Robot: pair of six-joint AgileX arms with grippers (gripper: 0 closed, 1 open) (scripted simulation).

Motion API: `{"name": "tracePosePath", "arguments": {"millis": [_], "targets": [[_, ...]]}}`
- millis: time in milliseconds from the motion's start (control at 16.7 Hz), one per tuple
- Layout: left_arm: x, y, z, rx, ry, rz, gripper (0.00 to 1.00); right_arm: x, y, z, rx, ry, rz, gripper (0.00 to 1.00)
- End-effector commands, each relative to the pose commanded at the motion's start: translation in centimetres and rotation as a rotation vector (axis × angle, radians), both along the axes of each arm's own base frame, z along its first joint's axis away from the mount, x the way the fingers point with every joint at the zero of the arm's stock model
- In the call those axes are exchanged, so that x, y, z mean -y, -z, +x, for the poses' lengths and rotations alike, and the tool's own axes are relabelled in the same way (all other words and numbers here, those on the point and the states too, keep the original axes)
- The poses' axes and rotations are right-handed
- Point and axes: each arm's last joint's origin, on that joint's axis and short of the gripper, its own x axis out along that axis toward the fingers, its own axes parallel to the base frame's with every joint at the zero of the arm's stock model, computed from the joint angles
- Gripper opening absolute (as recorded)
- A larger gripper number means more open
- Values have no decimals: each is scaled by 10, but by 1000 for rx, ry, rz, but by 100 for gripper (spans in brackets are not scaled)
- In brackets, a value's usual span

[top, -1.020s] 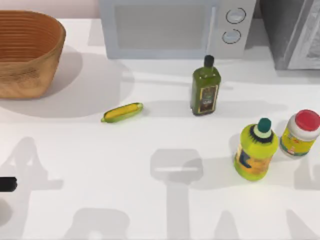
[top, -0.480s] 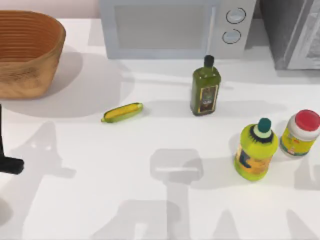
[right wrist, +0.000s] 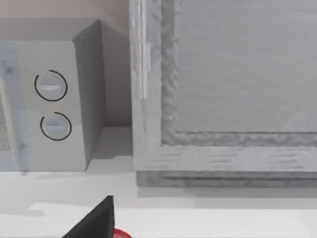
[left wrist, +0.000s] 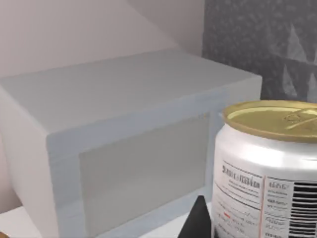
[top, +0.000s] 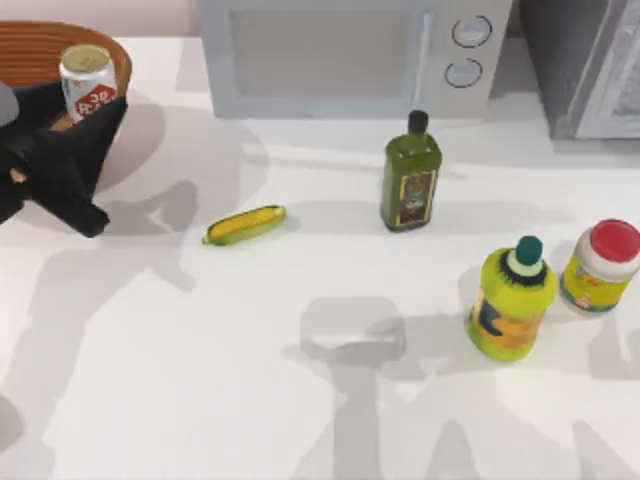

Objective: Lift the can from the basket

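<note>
While my left gripper [top: 88, 118] clamps the can [top: 88, 80], it hangs above the basket [top: 30, 45].
Red label patch and barcode show; the print is unreadable.

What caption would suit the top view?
Left gripper holds the can above the basket, near a microwave and bottles.

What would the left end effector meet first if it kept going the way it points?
Probably the microwave: past the can it holds, the left end effector faces it, though depth is unclear.
</note>
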Motion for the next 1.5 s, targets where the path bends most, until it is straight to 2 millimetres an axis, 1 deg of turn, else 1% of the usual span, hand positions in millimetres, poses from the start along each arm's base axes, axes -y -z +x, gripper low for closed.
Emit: {"name": "tracePosePath", "arguments": {"millis": [120,300,480,660,780,900,1080,1140,1260,1500], "targets": [[8,5,33,-1,125,-1,0,0,0,0,0,0,0,100],[22,27,82,1,309,-4,0,0,0,0,0,0,0,100],[35,64,123,4,482,-7,0,0,0,0,0,0,0,100],[48,110,151,4,640,-11,0,0,0,0,0,0,0,100],[55,142,161,2,731,-14,0,0,0,0,0,0,0,100],[61,171,168,1,810,-18,0,0,0,0,0,0,0,100],[63,204,174,4,888,-21,0,0,0,0,0,0,0,100],[63,212,175,7,905,-22,0,0,0,0,0,0,0,100],[62,220,177,11,922,-21,0,0,0,0,0,0,0,100],[62,221,178,13,924,-21,0,0,0,0,0,0,0,100]]}}
